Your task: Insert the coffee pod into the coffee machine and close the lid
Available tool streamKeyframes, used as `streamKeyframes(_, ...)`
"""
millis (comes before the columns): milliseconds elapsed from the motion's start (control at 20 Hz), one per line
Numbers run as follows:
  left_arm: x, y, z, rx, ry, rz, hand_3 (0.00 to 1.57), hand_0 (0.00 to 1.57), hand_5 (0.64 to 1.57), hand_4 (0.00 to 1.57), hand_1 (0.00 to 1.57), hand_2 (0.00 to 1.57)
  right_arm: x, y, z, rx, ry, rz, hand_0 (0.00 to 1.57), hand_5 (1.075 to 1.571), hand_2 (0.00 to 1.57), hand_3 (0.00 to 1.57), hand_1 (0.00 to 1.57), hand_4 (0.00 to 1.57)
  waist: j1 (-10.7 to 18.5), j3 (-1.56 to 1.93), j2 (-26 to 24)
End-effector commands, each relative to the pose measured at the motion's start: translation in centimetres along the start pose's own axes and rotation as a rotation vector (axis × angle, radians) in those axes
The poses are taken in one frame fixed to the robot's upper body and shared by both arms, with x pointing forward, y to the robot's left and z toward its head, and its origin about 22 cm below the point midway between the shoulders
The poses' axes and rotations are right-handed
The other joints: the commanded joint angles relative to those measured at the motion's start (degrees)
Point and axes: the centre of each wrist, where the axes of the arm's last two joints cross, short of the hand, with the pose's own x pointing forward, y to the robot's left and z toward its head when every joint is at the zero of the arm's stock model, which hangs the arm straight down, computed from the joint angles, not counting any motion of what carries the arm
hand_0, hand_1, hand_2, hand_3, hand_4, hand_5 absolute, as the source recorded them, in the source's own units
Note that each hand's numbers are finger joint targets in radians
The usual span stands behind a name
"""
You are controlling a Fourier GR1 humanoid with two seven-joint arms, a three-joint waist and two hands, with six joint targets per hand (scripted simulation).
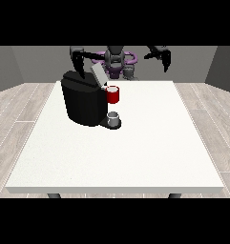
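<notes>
A black coffee machine (83,102) stands on the left half of the white table (135,152). Its grey lid (99,75) is raised and tilted back. At the machine's front sits a red pod holder (113,95) with a pale top, and I cannot tell whether a pod lies in it. A small grey cup (113,117) stands on the machine's base below the holder. The hand at the view's left (79,61) hangs above the machine's back, just left of the lid, fingers pointing down and holding nothing. The hand at the view's right (163,55) is raised off to the right, holding nothing.
The robot's torso (115,61) stands behind the table's far edge. White tabletop stretches from the machine to the front edge and the right edge. Wood-look floor surrounds the table.
</notes>
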Motion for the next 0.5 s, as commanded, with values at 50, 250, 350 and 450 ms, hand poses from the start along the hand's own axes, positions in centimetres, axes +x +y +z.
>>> streamKeyframes(50, 2.1, 1.4, 1.1, 0.009, -0.011, -0.021, 0.00, 0.00, 1.571, 0.36, 0.00, 0.00, 1.4, 1.2, -1.2, 0.029, -0.016, 0.033, 0.00, 1.571, 0.00, 0.00, 0.00, 0.00, 0.1, 0.00, 1.0)
streamKeyframes(250, 3.2, 2.4, 0.5, 0.092, -0.055, -0.031, 0.00, 0.00, 1.571, 0.36, 0.00, 0.00, 2.8, 4.1, -1.8, 0.106, -0.075, 0.047, 0.00, 1.571, 0.00, 0.00, 0.00, 0.00, -2.4, -0.01, 4.7)
streamKeyframes(350, 2.5, -0.2, 1.6, 0.080, -0.070, -0.031, 0.00, 0.00, 1.571, 0.38, 0.00, 0.00, 3.3, 2.2, -2.5, 0.066, -0.096, 0.041, 0.00, 1.571, 0.00, 0.00, 0.00, 0.07, -1.1, 0.00, 5.3)
streamKeyframes(450, 0.4, 1.7, 3.5, 0.092, -0.048, -0.019, 0.00, 0.00, 1.571, 0.34, 0.00, 0.00, 1.6, 5.3, -1.5, 0.118, -0.071, 0.037, 0.00, 1.571, 0.00, 0.00, 0.00, 0.08, -3.1, -0.02, 4.3)
